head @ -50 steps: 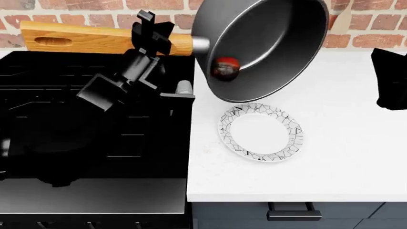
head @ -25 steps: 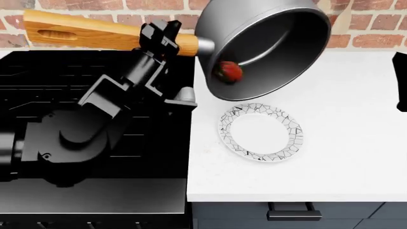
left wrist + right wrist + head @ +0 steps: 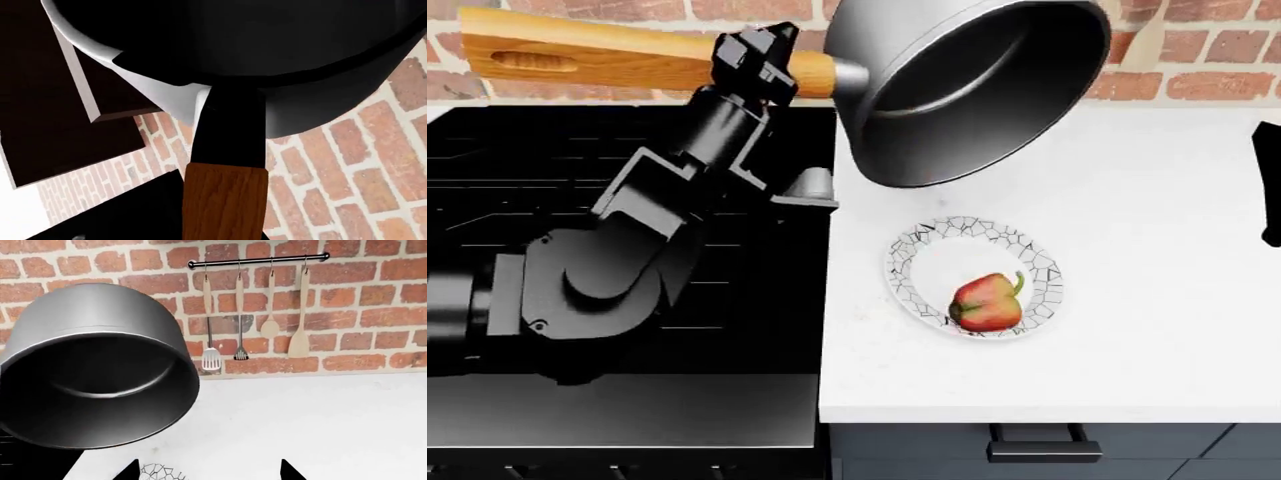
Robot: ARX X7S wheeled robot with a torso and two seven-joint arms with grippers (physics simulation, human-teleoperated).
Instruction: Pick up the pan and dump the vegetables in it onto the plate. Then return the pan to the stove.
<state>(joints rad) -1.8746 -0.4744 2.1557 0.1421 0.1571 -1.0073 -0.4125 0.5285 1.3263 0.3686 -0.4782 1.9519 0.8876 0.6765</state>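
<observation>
The grey pan [image 3: 981,85] hangs tipped on its side above the counter, its mouth facing down toward the plate, and it is empty. My left gripper [image 3: 758,62] is shut on its wooden handle [image 3: 601,60]; the handle also shows in the left wrist view [image 3: 223,202]. The red-orange bell pepper [image 3: 989,301] lies on the white patterned plate [image 3: 918,262]. The black stove [image 3: 507,150] is at the left. My right gripper [image 3: 209,475] is open and empty, facing the pan [image 3: 93,365] from the right; only its edge [image 3: 1270,185] shows in the head view.
Utensils hang on a rail [image 3: 257,260] on the brick wall behind the counter. The white counter [image 3: 1148,300] stretches right of the plate. A drawer handle [image 3: 1034,440] sits below the counter's front edge.
The pepper has dropped out of the tilted pan and now lies on the plate. The pan has tipped a little further. The left arm has shifted slightly.
</observation>
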